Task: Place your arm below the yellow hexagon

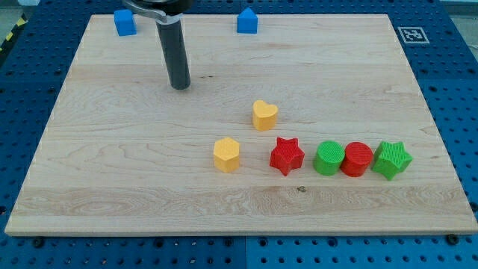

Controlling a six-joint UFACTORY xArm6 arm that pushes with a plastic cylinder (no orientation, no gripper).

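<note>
A dark rod ending in my tip [181, 87] stands on the wooden board [112, 172] in its upper-left part, about a third of the way down from the top edge and well apart from every block in the lower half. There are no jaws on this rig, only the bare rod, and it touches no block. The yellow hexagon [227, 155] sits just below the board's centre, down and to the view's right of the tip, with open wood between the two. A yellow heart [264, 116] lies above and to the right of the hexagon, near but apart from it. Toward the right edge a row runs from a red star [287, 156] through a green cylinder [328, 158] and a red cylinder [357, 159], which touch each other, to a green star [391, 160]. Along the top edge, a blue block [125, 22] sits by the upper-left corner and a blue house-shaped block [247, 21] near the middle.
</note>
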